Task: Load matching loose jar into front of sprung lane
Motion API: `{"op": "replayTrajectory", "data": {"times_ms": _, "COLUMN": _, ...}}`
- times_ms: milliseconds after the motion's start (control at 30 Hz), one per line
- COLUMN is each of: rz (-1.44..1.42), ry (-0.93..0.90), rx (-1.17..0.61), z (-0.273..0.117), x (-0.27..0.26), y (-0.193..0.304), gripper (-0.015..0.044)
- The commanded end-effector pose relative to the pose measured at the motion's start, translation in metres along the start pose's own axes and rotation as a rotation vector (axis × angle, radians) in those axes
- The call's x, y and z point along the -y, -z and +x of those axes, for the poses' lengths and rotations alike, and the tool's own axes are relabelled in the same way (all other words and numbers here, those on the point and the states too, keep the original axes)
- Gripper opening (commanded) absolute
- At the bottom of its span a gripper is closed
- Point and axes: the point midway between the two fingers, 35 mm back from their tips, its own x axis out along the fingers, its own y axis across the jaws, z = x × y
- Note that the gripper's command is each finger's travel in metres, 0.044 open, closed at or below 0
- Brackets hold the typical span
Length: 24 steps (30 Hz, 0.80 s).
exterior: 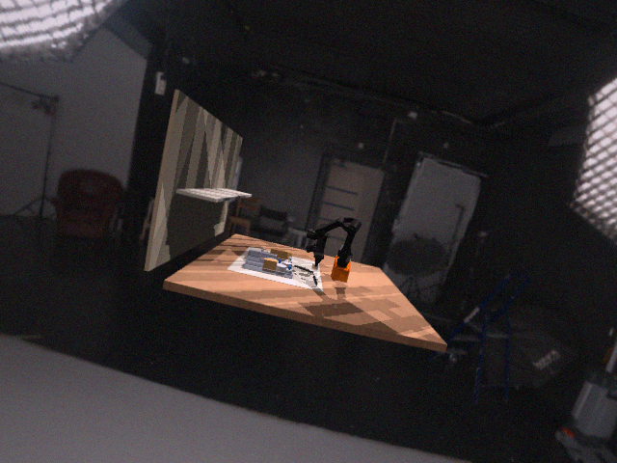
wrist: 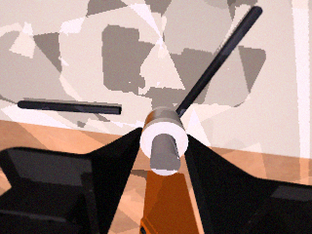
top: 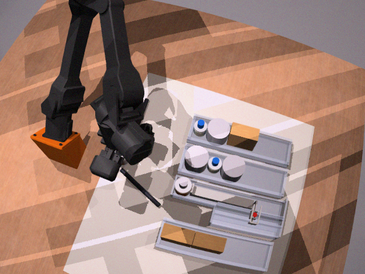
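Note:
My gripper point(wrist: 163, 135) point(exterior: 317, 263) is shut on a loose jar point(wrist: 164, 128) with a white shoulder, grey cap and brownish body. The jar is upright between the fingertips, low over the near edge of the pale mat; whether its base touches the mat is hidden. In the top view the arm covers the fingers. A matching jar point(top: 183, 186) with a pale cap stands at the front end of the sprung lane point(top: 272, 207). The pusher's long pale strip point(top: 223, 196) lies right behind it. The low front stop is mostly hidden by that jar.
Two black rods point(top: 140, 187) point(wrist: 68, 107) lie on the mat near the gripper. Two lanes beside the sprung lane hold blue-capped jars point(top: 201, 127) point(top: 215, 164), wide pale cylinders point(top: 218, 130) and a wooden block point(top: 244, 135). Another lane holds two wooden blocks point(top: 177, 234). A pale frame point(top: 259, 214) with a red dot stands by the sprung lane.

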Motion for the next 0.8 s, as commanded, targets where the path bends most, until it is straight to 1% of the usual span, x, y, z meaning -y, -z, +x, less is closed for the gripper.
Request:
{"op": "replayTrajectory", "data": {"times_ms": 0, "rz": -0.005, "ry": 0.005, "rx": 0.007, "z": -0.017, "x": 0.003, "y": -0.002, "gripper": 0.0}}
{"op": "replayTrajectory", "data": {"times_ms": 400, "rz": 0.0, "ry": -0.023, "rx": 0.008, "z": -0.073, "x": 0.006, "y": 0.006, "gripper": 0.0}}
{"op": "replayTrajectory", "data": {"times_ms": 533, "rz": -0.002, "ry": -0.022, "rx": 0.008, "z": -0.073, "x": 0.007, "y": 0.003, "gripper": 0.0}}
{"op": "replayTrajectory", "data": {"times_ms": 767, "rz": -0.021, "ry": -0.014, "rx": 0.012, "z": -0.067, "x": 0.015, "y": -0.034, "gripper": 0.0}}
